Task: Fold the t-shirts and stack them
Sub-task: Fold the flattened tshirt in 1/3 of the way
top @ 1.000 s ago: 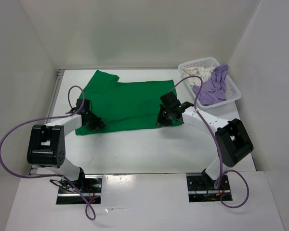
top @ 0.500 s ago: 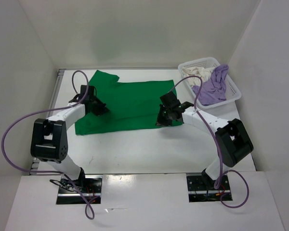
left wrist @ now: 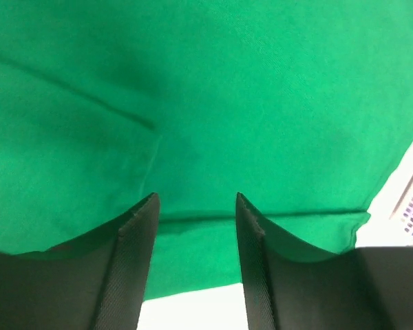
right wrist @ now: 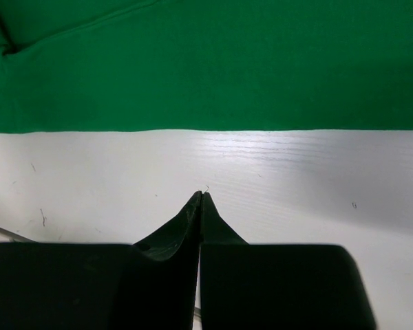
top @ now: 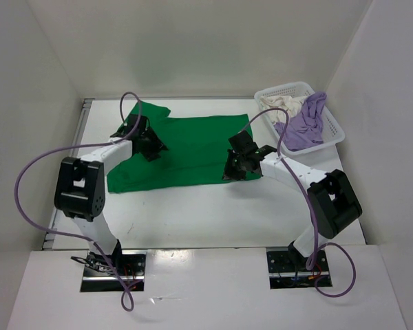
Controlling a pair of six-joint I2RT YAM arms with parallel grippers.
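Note:
The bright green t-shirt [top: 193,148] lies spread flat on the white table. My left gripper [top: 153,148] is open over its upper left part, just above the cloth and holding nothing. In the left wrist view its fingers [left wrist: 141,234] frame the green shirt [left wrist: 261,82]. My right gripper [top: 233,172] is shut and empty at the shirt's near right edge. In the right wrist view the right gripper [right wrist: 202,197] is over bare table, short of the green hem [right wrist: 227,62]. The lavender shirt [top: 303,127] and the cream shirt [top: 279,103] lie bunched in the basket.
The white mesh basket [top: 286,89] stands at the back right corner, with the lavender shirt hanging over its rim. White walls close in the left, back and right. Bare table [top: 206,213] lies between the green shirt and the arm bases.
My left gripper has moved from the shirt's near left corner away from the bases and to the right, over the upper left part. The right arm has not moved.

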